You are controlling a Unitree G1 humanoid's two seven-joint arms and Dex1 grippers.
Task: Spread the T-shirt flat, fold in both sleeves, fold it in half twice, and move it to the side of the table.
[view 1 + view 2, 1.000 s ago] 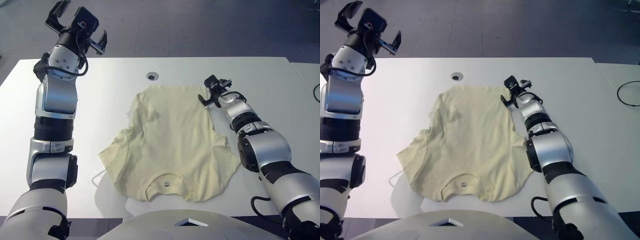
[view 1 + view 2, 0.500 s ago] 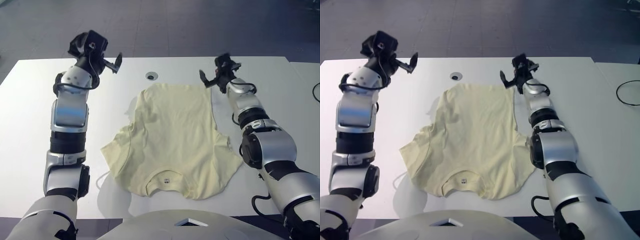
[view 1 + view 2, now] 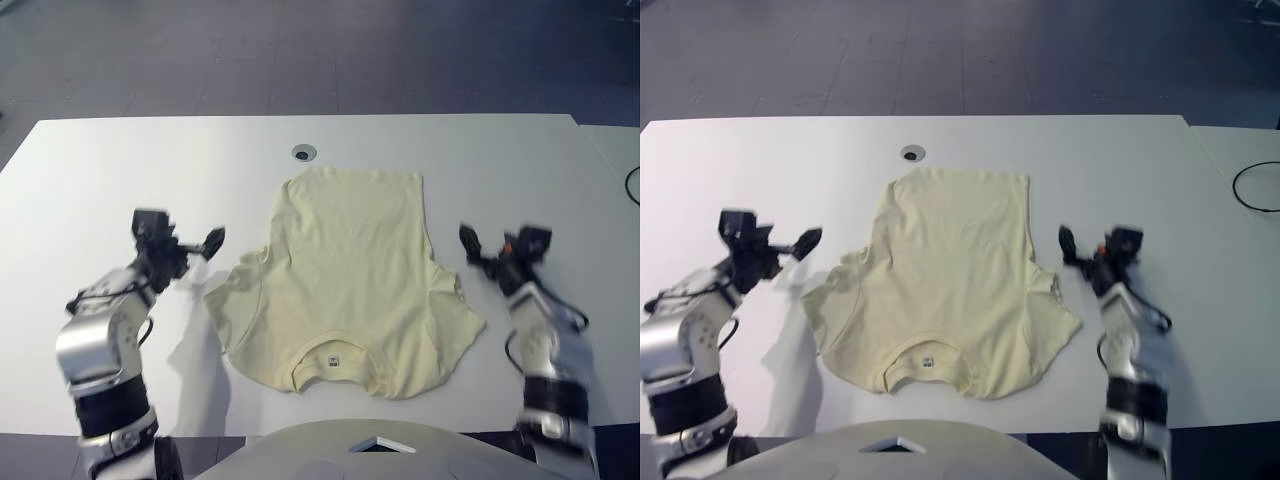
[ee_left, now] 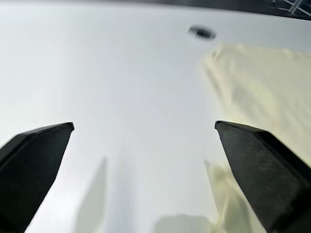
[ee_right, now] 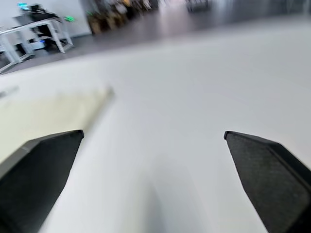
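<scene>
**T-shirt spread; folding not yet begun**

Location: the T-shirt [image 3: 350, 270] lies at the middle of the table [image 3: 110, 170]. Its collar is toward the robot and its hem is on the far side, near a small round port [image 3: 303, 152] in the tabletop.

Progress: the body of the garment lies largely flat, with slight rumpling where each sleeve joins. Spreading is judged complete or very nearly so. The left sleeve [image 3: 228, 290] and right sleeve [image 3: 465, 322] both lie outward, unfolded. Neither halving fold has been made, and the garment has not gone to the table's side. Most of the task remains.

Arm pose: both arms sit low over the table, one on each flank of the garment. The left pincer [image 3: 182, 232] is just beside the left sleeve and clear of the cloth, with its jaws wide apart and holding nothing. The right pincer [image 3: 500, 242] is near the right sleeve, likewise clear of the cloth, spread wide and empty. Both wrist views show bare tabletop between the fingers, with cloth off to one side
</scene>
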